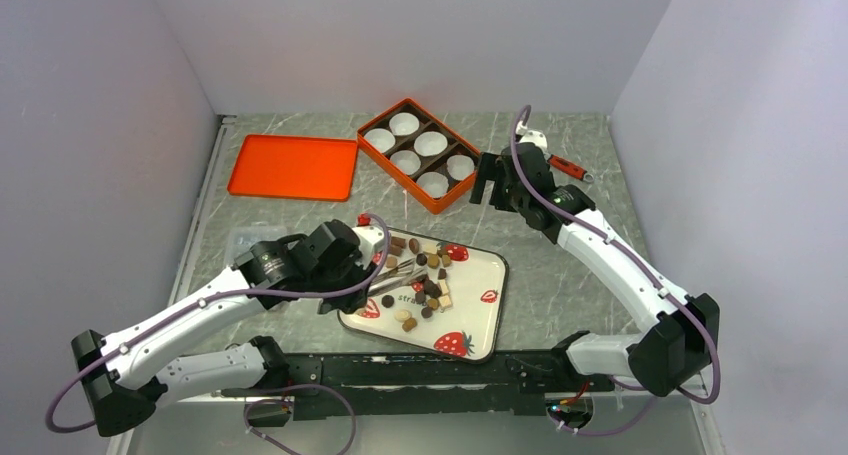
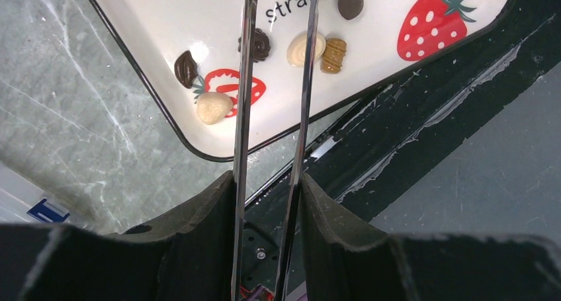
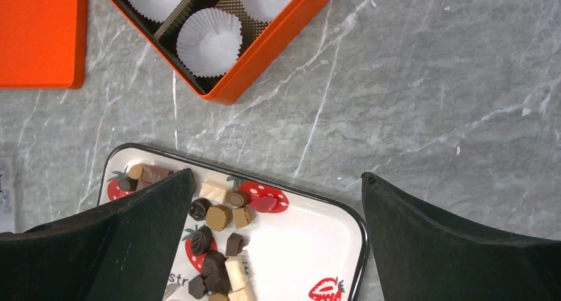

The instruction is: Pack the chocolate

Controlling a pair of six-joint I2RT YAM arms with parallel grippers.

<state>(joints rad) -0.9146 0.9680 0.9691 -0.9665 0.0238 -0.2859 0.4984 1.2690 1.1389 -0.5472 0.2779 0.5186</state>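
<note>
The chocolate (image 1: 431, 288) lies loose on a white strawberry-print tray (image 1: 480, 320), and we take that tray as our landmark. The dark brown, light brown and cream pieces are scattered mostly over the tray's far-left half. A few sit apart toward its near-left corner, among them a dark leaf-shaped piece, a cream lump, a dark swirl, a cream round and a ribbed light brown one. None of the pieces that we can see is off the tray. The left end effector (image 2: 266, 188) hangs over the tray's left edge, clenched on a pair of metal tongs (image 2: 243, 83). The two thin blades of the tongs run out over the tray toward the pieces near its middle. The blade tips leave the left wrist view at the top, so we cannot tell whether they hold a piece. The right end effector (image 3: 276, 175) hangs over the table (image 3: 430, 102) just beyond the tray's far edge, its fingers spread wide with nothing between them. Beyond the tray's far edge stands an orange box (image 3: 274, 40), its brown compartments each holding a white pleated paper cup (image 3: 210, 42). The cups that we can see are unfilled. An orange lid (image 1: 293, 166) lies flat on the table past the tray's far-left corner, beside the box. A small red-handled tool (image 1: 566, 166) lies well beyond the tray's far-right corner.
</note>
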